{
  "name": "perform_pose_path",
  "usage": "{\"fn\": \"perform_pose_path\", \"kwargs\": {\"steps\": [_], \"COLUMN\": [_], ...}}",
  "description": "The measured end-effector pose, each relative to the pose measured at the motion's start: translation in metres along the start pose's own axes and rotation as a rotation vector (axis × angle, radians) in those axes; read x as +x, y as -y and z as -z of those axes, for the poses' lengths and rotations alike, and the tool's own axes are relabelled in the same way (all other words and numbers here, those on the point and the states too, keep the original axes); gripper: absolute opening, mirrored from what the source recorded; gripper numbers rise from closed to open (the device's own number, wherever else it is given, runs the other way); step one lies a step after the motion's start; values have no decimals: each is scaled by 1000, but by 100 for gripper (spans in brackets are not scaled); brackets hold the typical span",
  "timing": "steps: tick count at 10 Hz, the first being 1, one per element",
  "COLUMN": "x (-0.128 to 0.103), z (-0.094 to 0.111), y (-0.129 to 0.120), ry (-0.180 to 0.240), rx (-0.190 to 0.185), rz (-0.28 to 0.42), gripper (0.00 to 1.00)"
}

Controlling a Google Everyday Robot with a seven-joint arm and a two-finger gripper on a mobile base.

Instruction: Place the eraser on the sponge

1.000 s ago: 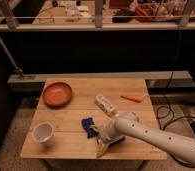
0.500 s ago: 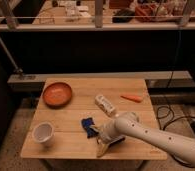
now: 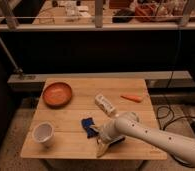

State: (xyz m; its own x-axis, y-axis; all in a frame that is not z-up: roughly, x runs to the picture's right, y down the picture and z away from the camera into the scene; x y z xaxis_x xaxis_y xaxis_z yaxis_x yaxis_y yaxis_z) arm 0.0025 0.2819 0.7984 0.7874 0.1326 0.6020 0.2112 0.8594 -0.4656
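The dark blue sponge (image 3: 88, 125) lies on the wooden table (image 3: 76, 145), left of centre near the front. My gripper (image 3: 103, 143) is low over the table just right of and in front of the sponge, at the end of the white arm (image 3: 156, 140) that reaches in from the lower right. A dark patch shows under the wrist; I cannot tell whether it is the eraser or shadow. The eraser is otherwise hidden.
An orange bowl (image 3: 57, 93) sits at the back left and a white cup (image 3: 43, 133) at the front left. A white oblong pack (image 3: 105, 104) lies in the middle and a small orange piece (image 3: 132, 98) at the back right. A dark backdrop runs behind the table.
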Motion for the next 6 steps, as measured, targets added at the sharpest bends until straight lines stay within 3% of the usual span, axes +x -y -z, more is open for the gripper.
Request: {"fn": "perform_pose_path", "kwargs": {"steps": [3,6], "x": [0,0], "z": [0,0], "y": [0,0], "ry": [0,0], "rx": [0,1], "rz": [0,0], "gripper": [74,80]}}
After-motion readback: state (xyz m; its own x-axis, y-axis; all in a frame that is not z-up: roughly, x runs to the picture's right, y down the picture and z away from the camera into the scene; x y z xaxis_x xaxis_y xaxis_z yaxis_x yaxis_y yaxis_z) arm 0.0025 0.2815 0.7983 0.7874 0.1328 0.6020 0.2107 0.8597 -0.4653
